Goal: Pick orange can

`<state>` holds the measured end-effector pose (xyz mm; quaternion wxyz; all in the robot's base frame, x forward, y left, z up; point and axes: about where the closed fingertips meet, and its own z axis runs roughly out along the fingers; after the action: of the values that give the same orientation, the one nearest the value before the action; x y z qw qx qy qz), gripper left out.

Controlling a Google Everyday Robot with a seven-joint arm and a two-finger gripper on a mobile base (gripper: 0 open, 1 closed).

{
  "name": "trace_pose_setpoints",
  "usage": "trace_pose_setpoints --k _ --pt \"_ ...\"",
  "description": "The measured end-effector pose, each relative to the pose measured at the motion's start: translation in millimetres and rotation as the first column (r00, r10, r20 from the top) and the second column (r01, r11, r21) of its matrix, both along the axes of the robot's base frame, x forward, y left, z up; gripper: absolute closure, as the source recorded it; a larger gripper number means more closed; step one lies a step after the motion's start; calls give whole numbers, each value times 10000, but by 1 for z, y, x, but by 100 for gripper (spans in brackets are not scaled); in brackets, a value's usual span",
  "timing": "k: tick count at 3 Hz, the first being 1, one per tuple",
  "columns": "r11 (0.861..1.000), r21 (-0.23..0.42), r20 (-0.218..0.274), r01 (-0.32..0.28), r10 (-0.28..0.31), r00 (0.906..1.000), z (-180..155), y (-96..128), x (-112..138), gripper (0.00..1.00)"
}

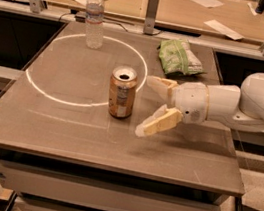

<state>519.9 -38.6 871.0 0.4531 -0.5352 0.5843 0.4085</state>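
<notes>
The gripper [143, 105] hovers low over the worktop [66, 131], reaching in from the picture's right side with its two fingers spread wide apart and holding nothing. Beyond its farther finger [158, 84] lies a crumpled green bag [178, 57], near the arm but off the line to the can. A clear water bottle [94, 17] stands well apart from the gripper, past the can toward the far corner, on the line of a white circle [48, 90] marked on the worktop. Nothing lies between the fingertips and the orange can [122, 92], which is just ahead of them, not touching. The can stands upright, its long axis vertical, its opened top facing up.
</notes>
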Motion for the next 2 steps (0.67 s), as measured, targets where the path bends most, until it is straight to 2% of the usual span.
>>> trace_pose_setpoints --k 2 --pt "9975 535 -330 -469 487 9983 -1 35 20 0"
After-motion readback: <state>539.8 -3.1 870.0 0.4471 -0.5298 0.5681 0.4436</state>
